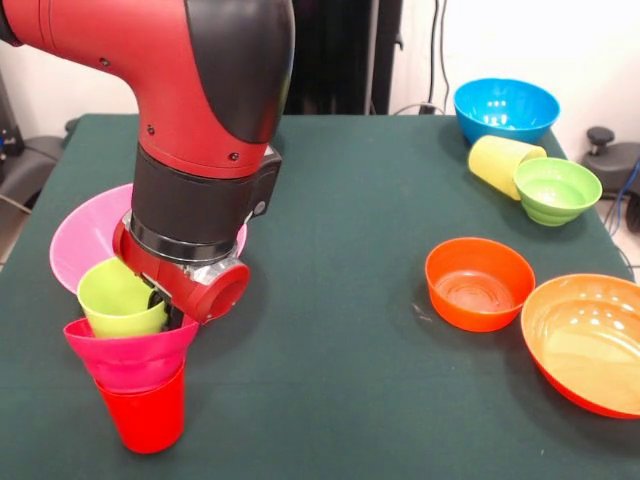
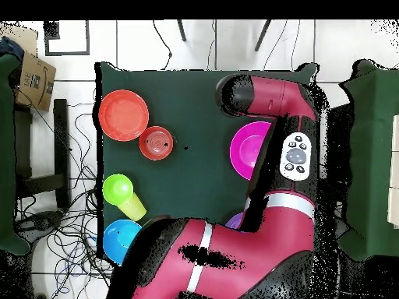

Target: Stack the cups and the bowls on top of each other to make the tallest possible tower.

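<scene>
At the near left of the dark green table (image 1: 330, 300) stood the tower (image 1: 135, 370): a red tapered plastic tumbler (image 1: 145, 420) upright at the bottom, a small magenta glossy bowl (image 1: 130, 355) seated on its rim, and a lime green plastic tumbler (image 1: 120, 300) nested, slightly tilted, in that bowl. The gripper (image 1: 165, 305) reached down against the lime cup's right side; its jaws were clamped on the cup's wall. Just behind stood a large pink bowl (image 1: 85, 235).

On the right, the large orange bowl (image 1: 590, 345) lay nearest, the small orange bowl (image 1: 480, 283) beside it. Farther back, a ribbed green bowl (image 1: 557, 190) touched a pale yellow tumbler (image 1: 500, 163) lying on its side, with the blue bowl (image 1: 505, 108) beyond.
</scene>
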Controlling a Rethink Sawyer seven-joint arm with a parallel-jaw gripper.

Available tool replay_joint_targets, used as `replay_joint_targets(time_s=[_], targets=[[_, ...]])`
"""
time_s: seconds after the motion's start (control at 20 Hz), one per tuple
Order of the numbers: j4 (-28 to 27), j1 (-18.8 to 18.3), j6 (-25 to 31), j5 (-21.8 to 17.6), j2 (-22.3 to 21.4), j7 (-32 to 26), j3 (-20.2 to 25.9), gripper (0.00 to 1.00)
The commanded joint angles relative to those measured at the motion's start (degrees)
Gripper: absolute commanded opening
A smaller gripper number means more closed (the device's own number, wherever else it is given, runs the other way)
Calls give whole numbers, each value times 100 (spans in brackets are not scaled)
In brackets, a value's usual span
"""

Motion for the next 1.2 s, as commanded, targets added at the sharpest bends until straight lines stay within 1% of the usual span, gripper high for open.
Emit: replay_joint_targets(time_s=[0.05, 0.2, 0.55, 0.8, 0.95, 1.0, 1.1, 1.15, 1.2], targets=[[76, 9, -314, 141, 181, 434, 411, 0], [-9, 22, -268, 202, 312, 436, 402, 0], [-70, 87, -219, 300, 398, 462, 346, 0], [-248, 120, -173, 380, 527, 502, 309, 0], [-267, 146, -142, 423, 561, 500, 252, 0], [-326, 145, 16, 448, 593, 356, 251, 100], [-397, 123, 36, 441, 631, 258, 298, 100], [-430, 146, -46, 433, 647, 331, 252, 100], [-476, 167, 12, 455, 662, 379, 230, 100]])
